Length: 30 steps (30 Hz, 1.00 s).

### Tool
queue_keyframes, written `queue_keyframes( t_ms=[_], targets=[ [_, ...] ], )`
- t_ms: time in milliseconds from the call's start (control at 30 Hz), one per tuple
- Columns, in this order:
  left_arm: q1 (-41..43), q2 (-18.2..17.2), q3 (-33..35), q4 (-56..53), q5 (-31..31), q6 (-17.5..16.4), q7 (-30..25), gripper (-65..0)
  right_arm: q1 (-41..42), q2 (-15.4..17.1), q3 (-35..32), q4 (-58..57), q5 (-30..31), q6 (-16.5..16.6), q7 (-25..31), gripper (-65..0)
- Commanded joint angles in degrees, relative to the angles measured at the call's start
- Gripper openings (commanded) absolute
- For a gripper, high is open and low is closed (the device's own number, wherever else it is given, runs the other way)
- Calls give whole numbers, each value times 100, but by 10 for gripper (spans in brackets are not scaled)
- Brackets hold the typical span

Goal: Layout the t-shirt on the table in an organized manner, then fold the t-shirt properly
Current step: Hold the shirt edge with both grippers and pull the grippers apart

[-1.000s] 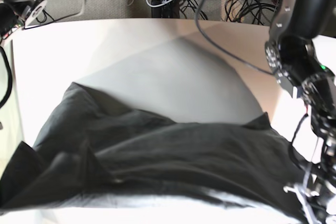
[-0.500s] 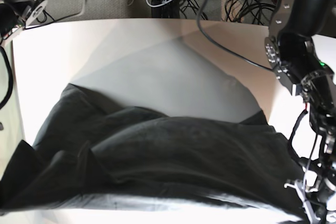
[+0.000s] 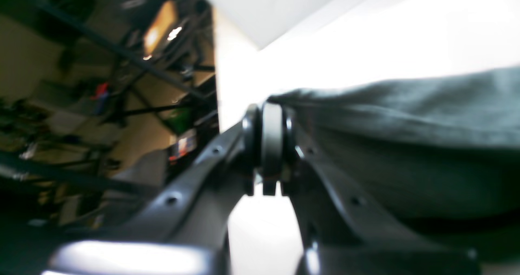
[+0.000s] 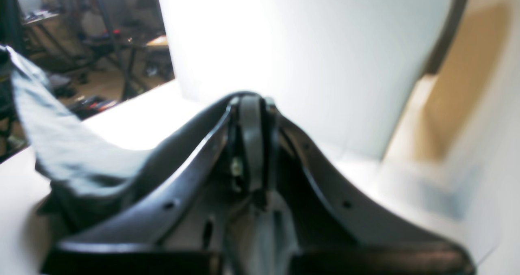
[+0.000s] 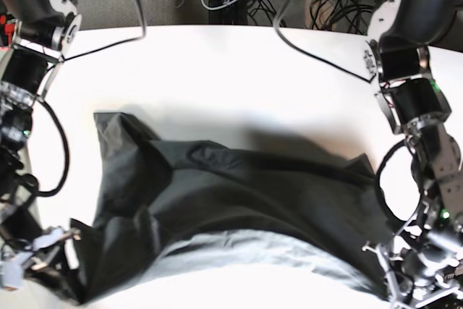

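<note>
white table, rumpled t-shirt on it

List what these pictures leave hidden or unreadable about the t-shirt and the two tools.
- Base view: glare washes out the t-shirt's lower band.
- Base view: the left tool is too small and cluttered to read.
- Right wrist view: blur hides how the right tool pinches the cloth.
- Left wrist view: the left tool's grip is blurred.
</note>
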Motion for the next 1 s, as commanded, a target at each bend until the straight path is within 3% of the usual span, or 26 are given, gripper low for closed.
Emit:
queue_keyframes(
  t_ms=[0,200,500,633,767,833,967],
  targets=[
    [-166,-39,-14,-188,-3,80,-279,-645,269,97,-43,-140,-36,-32,341,-650],
    [-175,-30,22,-1506,-3,1161,-1571,-645,770,71,-579,-1476,-722,-32,930,-650],
    [-509,-74,-5,-3212,-12,2040,-2653,-642,1799,-122,-913,-3964,-2137,-32,1422,-650],
    [-703,-83,39,-3924,-12,2199,-3066,-641,2133,-368,-913,-4694,-2867,-32,1668,-650],
    [-729,-91,4,-4144,-12,2243,-3207,-632,2159,-571,-904,-4729,-3403,-32,1659,-650],
    [-764,-91,39,-4328,-12,2243,-3251,-581,2177,-703,-904,-4738,-3702,-32,1659,-650],
    [-782,-91,48,-4443,-3,2251,-3470,-367,2186,-808,-887,-4738,-4177,-32,1650,-611]
  ],
)
